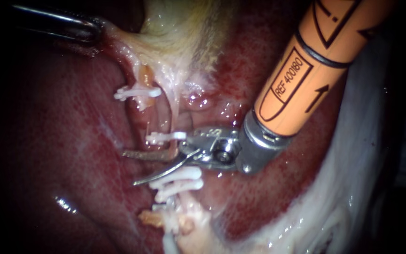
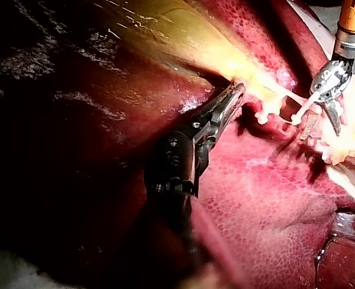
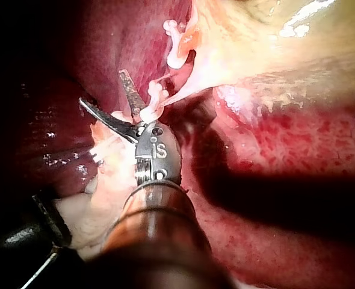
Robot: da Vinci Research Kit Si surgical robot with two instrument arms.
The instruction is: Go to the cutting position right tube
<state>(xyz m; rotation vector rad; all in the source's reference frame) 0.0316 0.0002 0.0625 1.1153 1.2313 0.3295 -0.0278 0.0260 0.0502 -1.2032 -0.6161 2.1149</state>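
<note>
Endoscope view: the right instrument (image 1: 128,168), jaws open, sits astride the right tube (image 1: 174,117) between upper clip (image 1: 165,137) and lower clips (image 1: 177,181), probably for cutting, while the left instrument (image 1: 95,30), jaws clamped on the gallbladder (image 1: 175,28), holds it taut.

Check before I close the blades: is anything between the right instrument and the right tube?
Nothing visible. The right instrument, blades open, sits at the right tube, between the middle clip and the lower clips.

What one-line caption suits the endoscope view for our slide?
Right instrument, blades open between white clips on a tube over the liver; left instrument grips the gallbladder.
</note>
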